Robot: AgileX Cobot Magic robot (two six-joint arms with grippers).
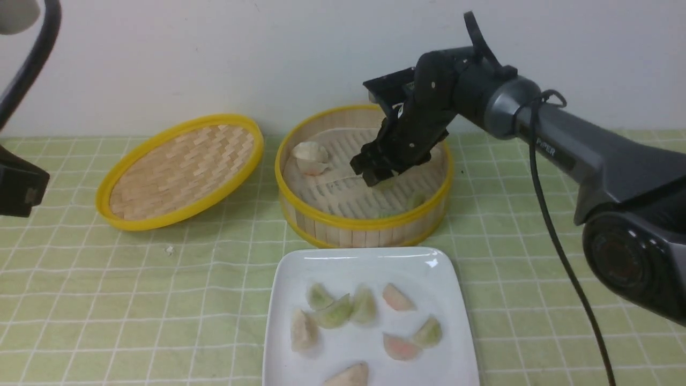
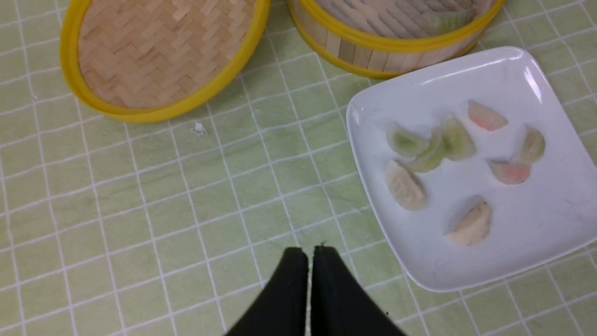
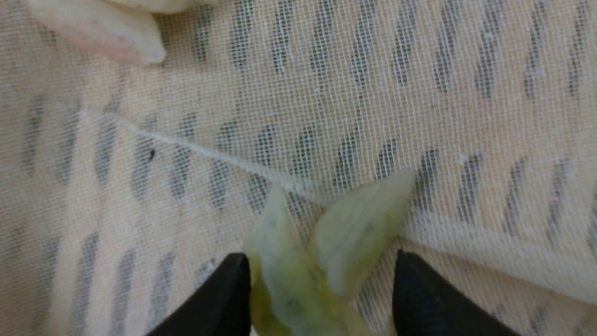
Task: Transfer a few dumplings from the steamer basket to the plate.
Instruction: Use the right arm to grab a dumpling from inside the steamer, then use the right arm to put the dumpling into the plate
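Note:
The steamer basket (image 1: 364, 222) stands behind the white plate (image 1: 364, 262). My right gripper (image 1: 375, 179) reaches down into the basket, open, with two pale green dumplings (image 3: 359, 224) between its fingers. One fingertip (image 3: 233, 275) touches them; the other stands apart. A whitish dumpling (image 1: 310, 151) lies at the basket's far left, and a green one (image 1: 415, 199) lies near its front wall. Several dumplings (image 1: 335, 313) lie on the plate. Over the cloth beside the plate (image 2: 536, 242) hangs my left gripper (image 2: 308, 249), shut and holding nothing.
The shallow woven lid (image 1: 182, 171) lies left of the basket. A small white crumb (image 1: 170, 249) sits on the green checked cloth in front of it. A whitish liner sheet (image 3: 419, 93) covers the basket's floor. A wall stands close behind.

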